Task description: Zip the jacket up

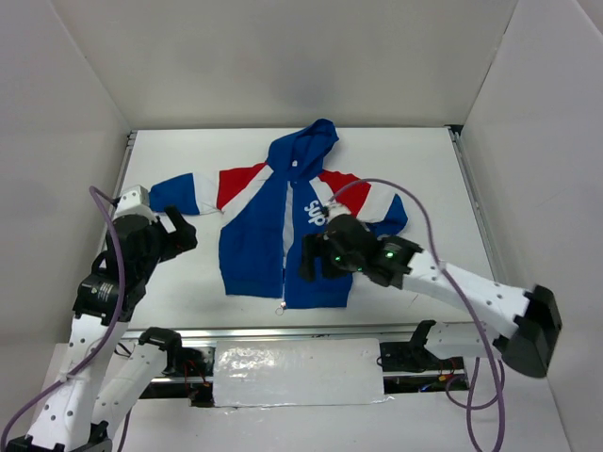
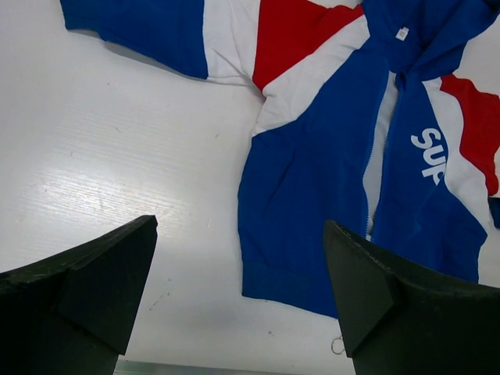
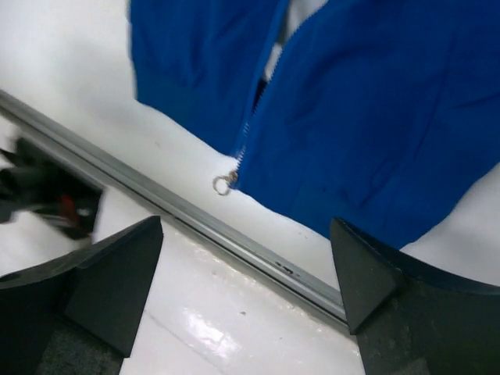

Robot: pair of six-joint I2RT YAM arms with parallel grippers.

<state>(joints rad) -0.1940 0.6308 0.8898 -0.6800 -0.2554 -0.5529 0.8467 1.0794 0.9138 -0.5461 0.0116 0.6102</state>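
Observation:
The jacket [image 1: 252,247] lies flat on the white table, front up, hood toward the far side. Its front is unzipped, with white lining showing between the blue panels. The zipper slider with a small metal ring [image 1: 280,310] sits at the bottom hem; the ring also shows in the left wrist view [image 2: 337,344] and the right wrist view [image 3: 223,184]. My left gripper [image 1: 182,234] is open and empty, left of the jacket [image 2: 312,172], over bare table. My right gripper [image 1: 309,260] is open and empty, hovering above the right front panel [image 3: 375,101] near the hem.
A metal rail [image 1: 283,331] runs along the table's near edge, just below the hem; it also shows in the right wrist view [image 3: 180,209]. A glossy white pad [image 1: 297,372] lies beyond it. White walls enclose the left, far and right sides.

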